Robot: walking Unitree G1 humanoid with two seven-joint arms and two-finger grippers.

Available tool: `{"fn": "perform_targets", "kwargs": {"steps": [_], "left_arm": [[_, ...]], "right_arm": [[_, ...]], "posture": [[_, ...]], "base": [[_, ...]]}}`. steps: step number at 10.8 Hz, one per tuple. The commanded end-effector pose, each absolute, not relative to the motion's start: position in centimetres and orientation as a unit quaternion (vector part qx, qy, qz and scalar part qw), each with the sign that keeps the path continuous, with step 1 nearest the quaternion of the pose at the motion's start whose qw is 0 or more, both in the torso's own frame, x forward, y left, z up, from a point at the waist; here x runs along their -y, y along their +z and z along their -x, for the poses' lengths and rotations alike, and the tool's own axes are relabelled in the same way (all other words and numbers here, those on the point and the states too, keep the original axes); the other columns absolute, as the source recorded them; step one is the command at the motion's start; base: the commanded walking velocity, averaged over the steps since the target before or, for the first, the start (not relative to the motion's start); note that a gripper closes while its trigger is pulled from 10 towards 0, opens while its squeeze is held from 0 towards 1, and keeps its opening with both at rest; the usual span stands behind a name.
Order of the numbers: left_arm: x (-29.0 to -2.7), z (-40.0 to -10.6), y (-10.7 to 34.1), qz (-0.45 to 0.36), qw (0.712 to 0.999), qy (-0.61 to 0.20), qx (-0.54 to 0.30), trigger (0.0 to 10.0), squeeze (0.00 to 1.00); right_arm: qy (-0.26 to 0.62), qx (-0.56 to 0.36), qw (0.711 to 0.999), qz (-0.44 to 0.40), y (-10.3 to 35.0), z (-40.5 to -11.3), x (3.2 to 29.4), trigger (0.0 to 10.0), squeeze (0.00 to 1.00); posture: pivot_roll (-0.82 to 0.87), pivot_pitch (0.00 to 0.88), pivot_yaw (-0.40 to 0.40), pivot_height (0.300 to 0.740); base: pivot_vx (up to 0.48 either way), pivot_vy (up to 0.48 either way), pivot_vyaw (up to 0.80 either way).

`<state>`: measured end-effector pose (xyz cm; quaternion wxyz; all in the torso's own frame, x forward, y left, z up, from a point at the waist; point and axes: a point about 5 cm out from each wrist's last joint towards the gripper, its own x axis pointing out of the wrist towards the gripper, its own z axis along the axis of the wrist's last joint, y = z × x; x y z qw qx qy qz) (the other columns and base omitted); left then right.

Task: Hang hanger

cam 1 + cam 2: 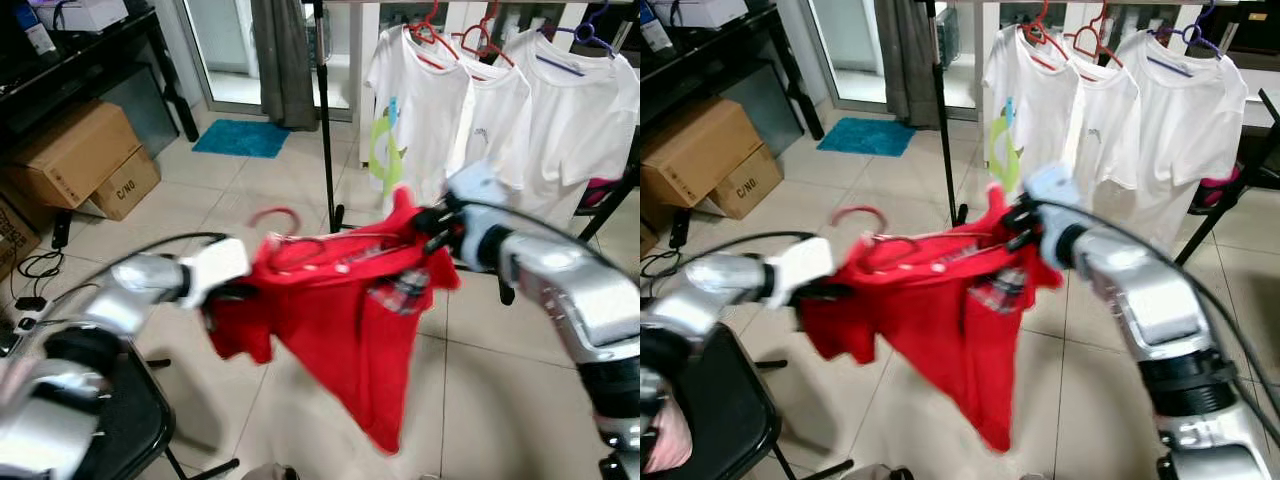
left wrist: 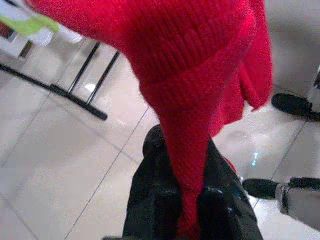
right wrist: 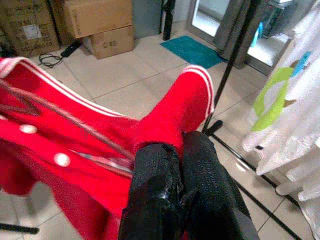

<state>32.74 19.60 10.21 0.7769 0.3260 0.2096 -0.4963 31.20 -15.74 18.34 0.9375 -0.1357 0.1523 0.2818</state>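
Left pincer (image 1: 225,293) clamps the red shirt (image 1: 340,320) at its 9 o'clock shoulder. The shirt sits on a red hanger (image 1: 285,232), long axis running 9-to-3, hook pointing toward 12. Right pincer (image 1: 432,228) clenches the 3 o'clock shoulder. Cardboard box (image 1: 125,186) label: "C/NO". White shirts (image 1: 480,115) hang at 1 o'clock.

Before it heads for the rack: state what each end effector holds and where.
Both hold the red knit shirt on its hanger: the left end effector pinches one shoulder's fabric, the right end effector the opposite shoulder.
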Motion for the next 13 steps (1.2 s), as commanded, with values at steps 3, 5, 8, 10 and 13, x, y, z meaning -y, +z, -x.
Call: {"fn": "perform_targets", "kwargs": {"steps": [3,5,8,10,13], "left_arm": [[-18.8,-33.6,10.5,-0.346,0.773,-0.492,-0.204,0.0,0.0],[-20.4,-33.7,10.9,-0.356,0.778,-0.467,-0.221,0.0,0.0],[-23.5,-33.1,10.7,-0.38,0.769,-0.433,-0.277,0.0,0.0],[-23.5,-33.3,10.7,-0.393,0.767,-0.422,-0.282,0.0,0.0],[-21.3,-34.1,10.0,-0.382,0.785,-0.408,-0.267,0.0,0.0]], "right_arm": [[0.328,-0.146,0.923,0.142,18.6,-30.4,13.1,0.0,0.0],[0.28,-0.192,0.918,0.204,16.7,-30.3,15.5,0.0,0.0],[0.22,-0.221,0.92,0.237,15.9,-30.6,19.0,0.0,0.0],[0.257,-0.214,0.919,0.21,16.7,-30.6,18.1,0.0,0.0],[0.376,-0.175,0.904,0.103,18.4,-29.2,13.4,0.0,0.0]], "posture": [[-0.11,0.0,0.147,0.74],[-0.12,0.0,0.149,0.74],[-0.11,0.0,0.142,0.74],[-0.11,0.0,0.138,0.74],[-0.12,0.0,0.141,0.74]], "base": [[0.0,0.0,0.0],[0.0,0.0,0.0],[0.0,0.0,0.0],[0.0,0.0,0.0],[0.0,0.0,0.0]]}}
